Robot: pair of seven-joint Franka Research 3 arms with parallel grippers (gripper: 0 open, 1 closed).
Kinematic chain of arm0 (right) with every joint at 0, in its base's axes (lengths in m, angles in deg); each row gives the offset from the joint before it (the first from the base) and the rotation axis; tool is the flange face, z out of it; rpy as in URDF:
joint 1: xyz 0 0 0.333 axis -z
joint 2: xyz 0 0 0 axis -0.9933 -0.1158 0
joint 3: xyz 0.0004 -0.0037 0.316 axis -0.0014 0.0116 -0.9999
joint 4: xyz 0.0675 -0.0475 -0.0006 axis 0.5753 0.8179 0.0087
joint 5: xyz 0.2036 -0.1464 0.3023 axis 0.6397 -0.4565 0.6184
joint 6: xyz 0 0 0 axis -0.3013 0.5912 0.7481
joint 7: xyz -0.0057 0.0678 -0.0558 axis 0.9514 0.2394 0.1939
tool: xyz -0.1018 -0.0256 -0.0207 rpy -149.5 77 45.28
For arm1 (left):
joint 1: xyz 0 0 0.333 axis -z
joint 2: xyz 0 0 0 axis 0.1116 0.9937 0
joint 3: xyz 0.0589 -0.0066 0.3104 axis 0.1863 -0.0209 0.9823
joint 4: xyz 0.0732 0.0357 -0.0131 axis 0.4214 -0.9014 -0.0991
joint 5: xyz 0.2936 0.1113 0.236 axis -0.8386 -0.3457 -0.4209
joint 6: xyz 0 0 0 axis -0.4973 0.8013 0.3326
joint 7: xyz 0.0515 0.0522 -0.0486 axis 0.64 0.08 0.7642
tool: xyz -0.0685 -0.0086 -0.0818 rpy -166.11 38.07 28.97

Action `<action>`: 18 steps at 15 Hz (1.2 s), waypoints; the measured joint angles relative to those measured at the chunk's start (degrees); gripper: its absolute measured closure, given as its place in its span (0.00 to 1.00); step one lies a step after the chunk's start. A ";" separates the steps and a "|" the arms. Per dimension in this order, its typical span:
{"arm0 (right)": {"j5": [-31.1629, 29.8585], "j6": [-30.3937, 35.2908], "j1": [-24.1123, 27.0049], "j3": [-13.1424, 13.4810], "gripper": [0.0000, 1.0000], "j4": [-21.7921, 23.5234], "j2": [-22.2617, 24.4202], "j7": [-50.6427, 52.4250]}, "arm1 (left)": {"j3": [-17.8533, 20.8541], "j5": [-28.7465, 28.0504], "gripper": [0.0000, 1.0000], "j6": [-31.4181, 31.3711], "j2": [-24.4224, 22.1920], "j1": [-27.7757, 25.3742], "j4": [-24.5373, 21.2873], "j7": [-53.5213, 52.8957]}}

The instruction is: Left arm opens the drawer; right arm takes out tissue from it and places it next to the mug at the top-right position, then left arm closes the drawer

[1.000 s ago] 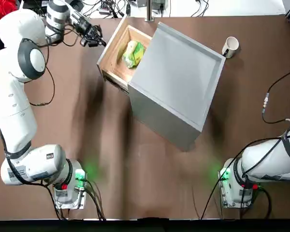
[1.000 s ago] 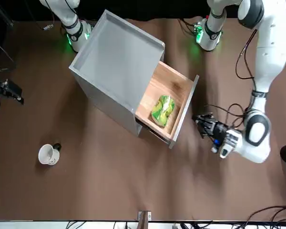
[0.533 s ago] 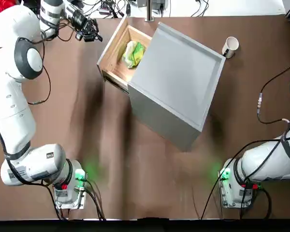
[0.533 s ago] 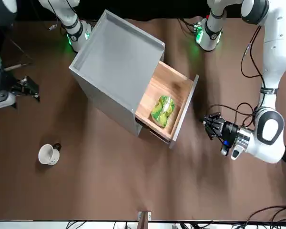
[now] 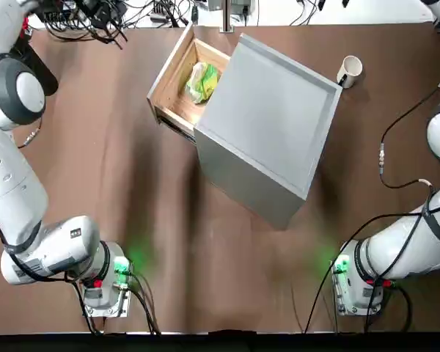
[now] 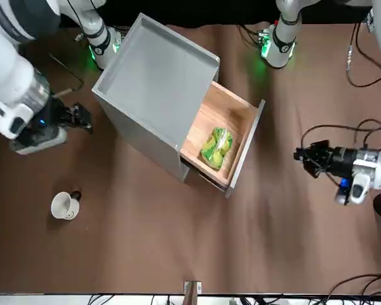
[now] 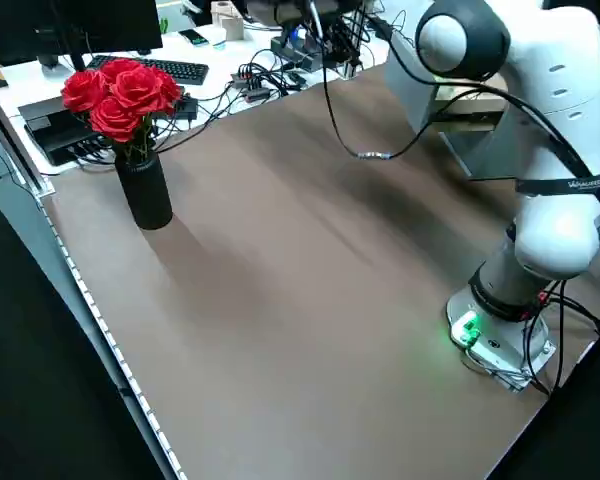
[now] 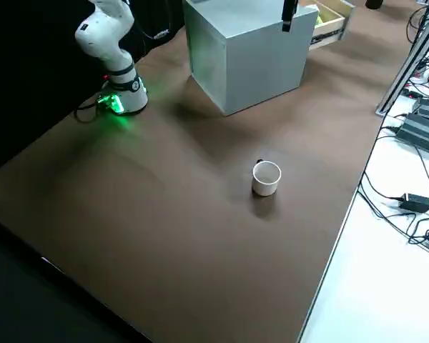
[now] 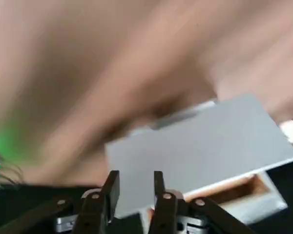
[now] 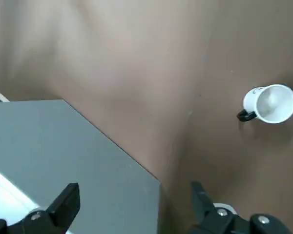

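Note:
The drawer (image 5: 177,73) stands pulled out of the grey cabinet (image 5: 268,125), its pale front facing the table's far-left side. The yellow-green tissue (image 5: 202,81) lies inside it, also clear in the front view as the tissue (image 6: 216,147). Near the far-right corner stands the white mug (image 5: 350,70). My left gripper (image 6: 300,154) hovers well away from the drawer front, fingers slightly apart and empty, as the left wrist view shows (image 9: 134,187). My right gripper (image 6: 84,119) hangs high beside the cabinet, wide open (image 10: 132,200), with the mug (image 10: 270,104) below it.
A black vase of red roses (image 7: 140,190) stands at the table's left edge, with a keyboard and cables behind it. Cables also crowd the far edge (image 5: 154,13). Both green-lit arm bases (image 5: 106,282) sit at the near edge. Bare brown tabletop surrounds the mug (image 8: 266,177).
My left gripper has drawn back from the drawer front toward the table's far-left corner. The right arm has swung in toward the cabinet, its gripper now close beside it.

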 joint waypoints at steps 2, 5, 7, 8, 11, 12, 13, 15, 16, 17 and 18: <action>0.18 -2.42 -1.40 0.02 0.00 0.00 -1.44 -3.78 | -0.12 -6.31 0.63 -1.38 -2.71 0.27 0.43 -2.52; 0.17 -5.59 -5.68 0.02 0.00 -0.02 -2.07 -9.88 | -0.49 -14.39 0.35 -5.20 -6.69 1.37 0.80 -6.68; 0.11 -6.97 -8.91 0.02 0.00 -0.02 -2.31 -16.50 | -0.50 -17.45 0.26 -6.51 -8.46 2.29 0.82 -11.63; -0.12 -7.54 -10.54 0.02 0.00 -0.08 -2.55 -19.95 | -0.50 -18.12 0.25 -7.54 -8.98 2.42 0.85 -14.16; -3.90 -8.61 -16.72 0.04 0.00 -2.91 -6.04 -33.25 | -0.54 -25.45 0.01 -11.02 -11.06 2.56 0.91 -21.39; -4.31 -8.68 -17.93 0.10 0.00 -4.22 -7.34 -36.45 | -0.66 -26.91 0.01 -11.16 -11.62 2.88 0.93 -22.05; -4.47 -8.69 -18.97 0.12 0.00 -5.89 -8.70 -39.64 | -0.76 -27.89 0.00 -11.17 -12.25 3.30 0.94 -22.18; -4.48 -8.67 -20.51 0.14 0.00 -9.10 -11.30 -45.13 | -1.37 -28.89 0.00 -11.21 -13.65 3.91 0.98 -22.30; -4.48 -8.67 -21.25 0.15 0.00 -10.46 -12.47 -47.77 | -2.09 -29.78 0.00 -11.21 -14.34 4.00 0.98 -22.33; -4.48 -8.67 -22.10 0.16 0.00 -11.90 -13.69 -50.52 | -3.06 -30.65 0.00 -11.21 -14.90 3.97 0.98 -22.33; -4.48 -8.68 -23.12 0.17 0.00 -13.24 -14.91 -53.32 | -4.04 -31.05 0.00 -11.21 -15.25 3.94 0.98 -22.33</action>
